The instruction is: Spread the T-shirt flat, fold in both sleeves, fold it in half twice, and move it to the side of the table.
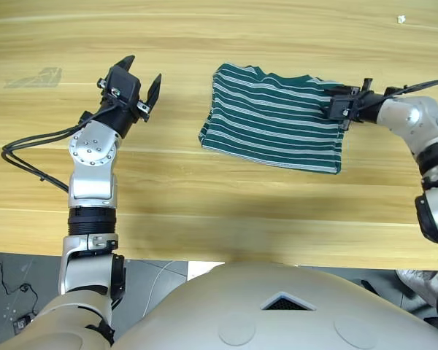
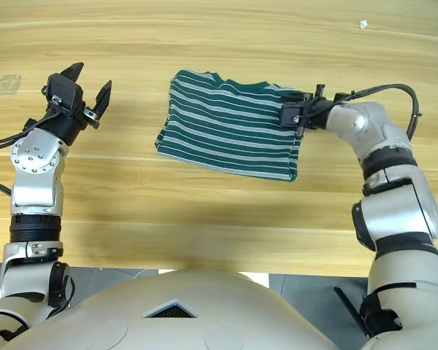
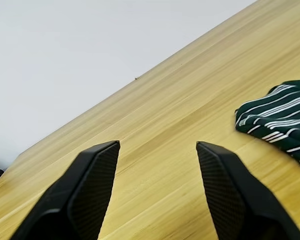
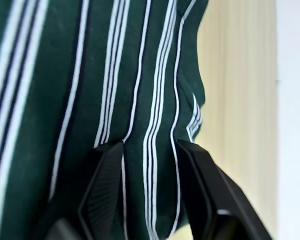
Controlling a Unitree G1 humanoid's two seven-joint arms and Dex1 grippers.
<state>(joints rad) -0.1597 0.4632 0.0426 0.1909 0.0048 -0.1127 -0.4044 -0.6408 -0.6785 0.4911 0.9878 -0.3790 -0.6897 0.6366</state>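
Note:
The T-shirt (image 1: 274,120), dark green with white stripes, lies folded into a compact rectangle on the wooden table (image 1: 204,197), right of centre. My right gripper (image 1: 337,107) is at the shirt's right edge, shut on the fabric; in the right wrist view the striped cloth (image 4: 115,75) runs between the two fingers (image 4: 102,192). My left gripper (image 1: 140,79) is held above the table to the left of the shirt, open and empty. The left wrist view has its spread fingers (image 3: 92,187) over bare wood, with a corner of the shirt (image 3: 280,120) off to one side.
A small white speck (image 1: 401,20) lies near the table's far right. A grey mark (image 1: 35,76) is on the wood at the far left. Black cables (image 1: 29,149) trail from the left arm. The table's near edge (image 1: 204,259) lies just in front of me.

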